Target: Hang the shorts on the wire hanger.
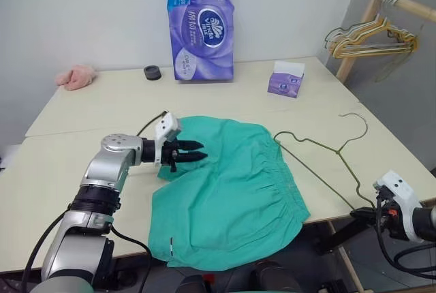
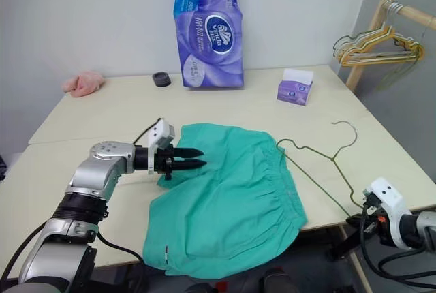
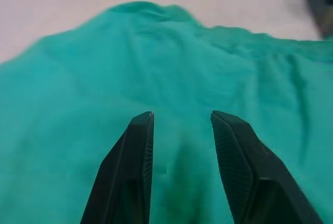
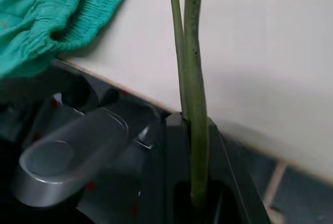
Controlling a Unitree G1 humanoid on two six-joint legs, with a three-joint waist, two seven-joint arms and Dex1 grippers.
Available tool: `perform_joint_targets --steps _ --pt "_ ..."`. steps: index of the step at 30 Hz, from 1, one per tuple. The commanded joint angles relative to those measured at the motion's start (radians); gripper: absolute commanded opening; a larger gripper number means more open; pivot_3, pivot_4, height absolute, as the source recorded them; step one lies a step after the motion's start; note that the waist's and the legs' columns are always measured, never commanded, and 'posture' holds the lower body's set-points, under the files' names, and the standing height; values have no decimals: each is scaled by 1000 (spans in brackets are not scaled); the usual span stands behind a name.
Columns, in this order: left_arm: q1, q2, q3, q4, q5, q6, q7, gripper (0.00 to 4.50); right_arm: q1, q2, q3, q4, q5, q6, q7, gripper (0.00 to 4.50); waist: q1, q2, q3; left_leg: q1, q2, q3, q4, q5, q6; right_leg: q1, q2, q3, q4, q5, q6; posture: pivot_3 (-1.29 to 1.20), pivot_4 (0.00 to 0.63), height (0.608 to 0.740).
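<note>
The teal-green shorts lie spread on the cream table, with the gathered waistband toward the right and the lower hem hanging over the front edge. My left gripper hovers level over the shorts' left leg. It is open, and the left wrist view shows only cloth under its fingers. The wire hanger is held up over the table to the right of the shorts, hook pointing away. At the table's front right edge my right gripper is shut on the hanger's wire.
At the back of the table are a tall purple tissue pack, a small purple tissue box, a black ring and a pink cloth. A wooden rack with bunched hangers stands at the far right.
</note>
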Motion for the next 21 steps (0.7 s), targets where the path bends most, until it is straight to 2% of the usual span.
perform_joint_targets --steps 1,8,14,21 --pt "-5 1 5 -58 -22 15 -7 1833 -2 41 -50 -37 50 53 -55 0 -8 0 0 0 0 0 0 0 0 0 0 0 0 0 0 -234 49 740" --pt "-2 -1 -8 -79 -32 17 -33 1833 -48 76 5 -31 135 150 -103 0 -23 1 0 0 0 0 -1 0 1 0 1 1 -1 0 1 -220 47 740" --pt "3 -20 7 -92 -35 -19 -22 1833 -70 39 58 -17 198 225 -94 0 -20 1 0 0 0 0 -1 0 1 0 1 1 -1 -1 1 -206 49 740" --pt "33 -58 41 -109 -29 -111 60 1833 -87 36 10 20 270 273 -91 0 -19 0 0 0 0 0 0 -1 1 0 1 1 -1 0 1 -185 53 740"
